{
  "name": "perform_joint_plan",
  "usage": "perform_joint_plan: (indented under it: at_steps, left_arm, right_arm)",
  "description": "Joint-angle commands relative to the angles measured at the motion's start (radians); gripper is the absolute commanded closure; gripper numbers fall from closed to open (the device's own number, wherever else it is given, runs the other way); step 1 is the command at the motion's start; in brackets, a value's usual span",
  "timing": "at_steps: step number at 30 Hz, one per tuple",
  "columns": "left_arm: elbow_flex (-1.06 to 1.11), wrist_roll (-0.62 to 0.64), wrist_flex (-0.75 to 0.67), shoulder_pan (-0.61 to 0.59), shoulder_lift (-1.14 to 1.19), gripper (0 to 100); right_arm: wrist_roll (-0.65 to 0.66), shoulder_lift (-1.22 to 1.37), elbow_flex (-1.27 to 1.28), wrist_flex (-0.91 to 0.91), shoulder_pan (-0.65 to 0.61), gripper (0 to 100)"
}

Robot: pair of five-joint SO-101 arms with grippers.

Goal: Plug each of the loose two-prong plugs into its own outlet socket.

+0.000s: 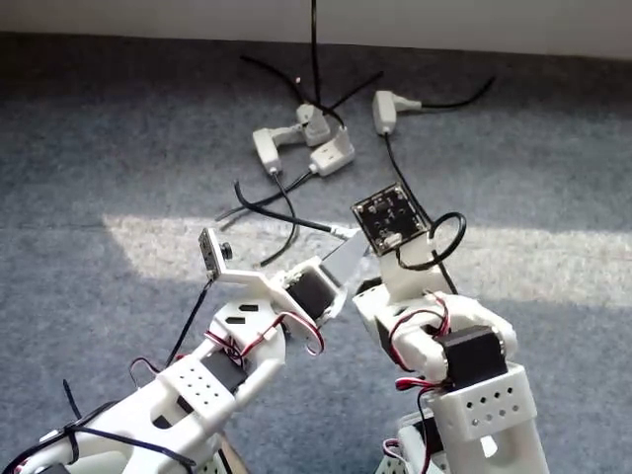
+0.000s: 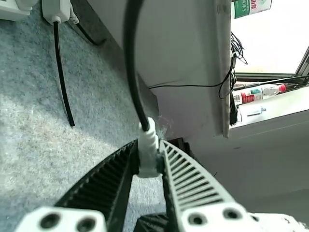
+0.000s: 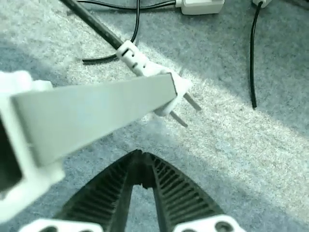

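One plug [image 3: 137, 60] in left gripper [image 2: 148, 152], over carpet [image 1: 99, 148]

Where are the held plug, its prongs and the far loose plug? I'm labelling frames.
held plug [image 2: 147, 153], left wrist view, on its white body.
prongs [image 3: 192, 102], right wrist view, on one metal pin.
far loose plug [image 1: 383, 111], high view, on its white body.

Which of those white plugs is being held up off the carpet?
The plug pinched in the left gripper, prongs sticking out free, black cord trailing behind. The other plugs lie on the carpet farther off.
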Motion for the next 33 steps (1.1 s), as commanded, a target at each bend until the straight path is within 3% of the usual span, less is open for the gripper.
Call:
perform_joint_plan:
  at_steps: [1,5,11,17,33]
  left_arm:
    - [-0.019,0.008,-0.008,0.025,-0.010,99]
    - [-0.019,0.009,-0.008,0.025,-0.010,99]
    - [-0.004,0.005,-0.008,0.067,-0.012,99]
    - [-0.002,0.005,-0.008,0.065,-0.012,99]
    - [0.007,0.005,-0.009,0.065,-0.012,99]
  right_arm:
    - [0.025,-0.005,0.038,-0.111,-0.005,99.2]
    - [0.061,0.025,0.061,-0.205,0.048,99.2]
    - [0.058,0.274,0.030,-0.351,0.156,99.2]
    - [0.057,0.418,-0.099,-0.348,0.168,99.2]
    - [0.058,0.493,-0.177,-0.375,0.243,99.2]
